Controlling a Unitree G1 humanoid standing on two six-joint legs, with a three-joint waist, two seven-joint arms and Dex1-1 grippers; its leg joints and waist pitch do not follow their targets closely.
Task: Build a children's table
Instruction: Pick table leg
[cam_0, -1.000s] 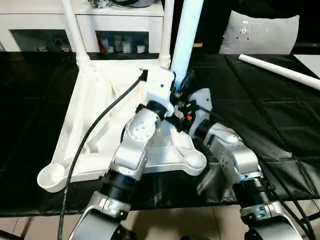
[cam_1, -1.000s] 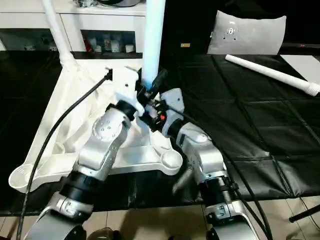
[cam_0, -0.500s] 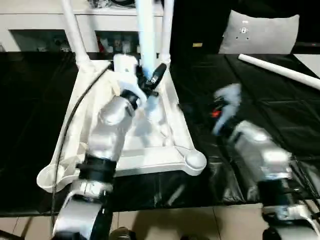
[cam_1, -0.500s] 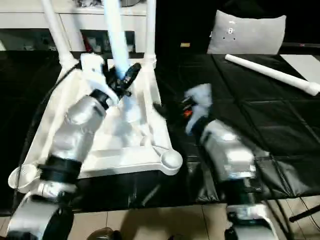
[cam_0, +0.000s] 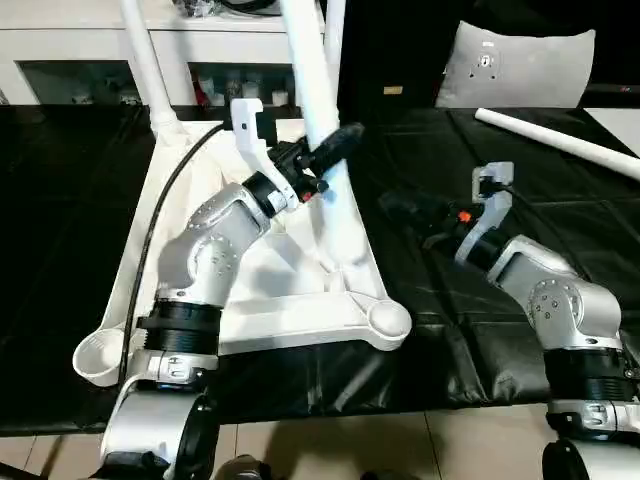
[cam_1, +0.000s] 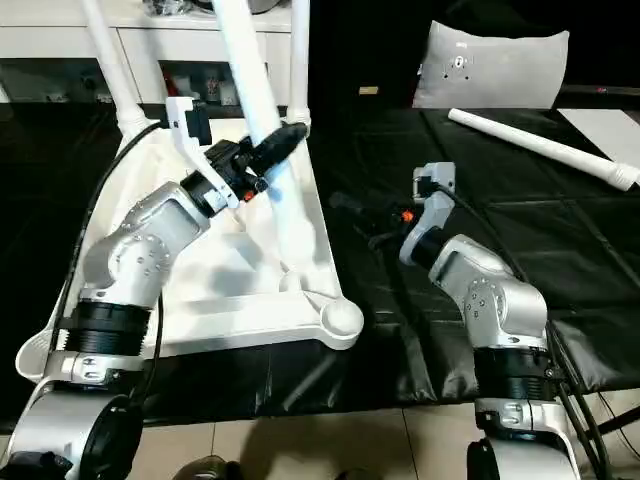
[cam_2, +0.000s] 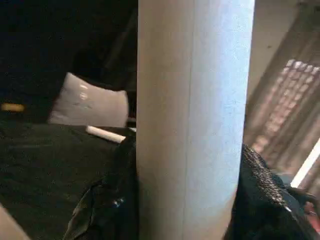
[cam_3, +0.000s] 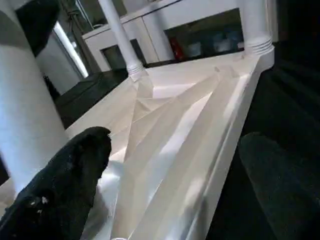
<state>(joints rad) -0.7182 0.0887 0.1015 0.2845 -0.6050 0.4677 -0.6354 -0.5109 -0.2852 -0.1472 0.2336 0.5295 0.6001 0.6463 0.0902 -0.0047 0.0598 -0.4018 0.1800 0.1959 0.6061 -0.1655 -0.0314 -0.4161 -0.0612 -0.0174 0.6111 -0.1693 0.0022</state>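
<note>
leg (cam_0: 322, 110) clenched in left gripper (cam_0: 322, 160) fingers over upturned table top (cam_0: 190, 250); right gripper (cam_0: 405, 212) released. next: seat it in corner socket (cam_0: 388, 322).

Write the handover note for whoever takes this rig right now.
Left gripper: shut on the third leg, held tilted over the upside-down tabletop.
Right gripper: open, empty, over the black cloth beside the tabletop.
Done: two legs stand in the far corner sockets.
Left: seat the held leg in a near socket, then fit the fourth leg lying on the cloth.
</note>
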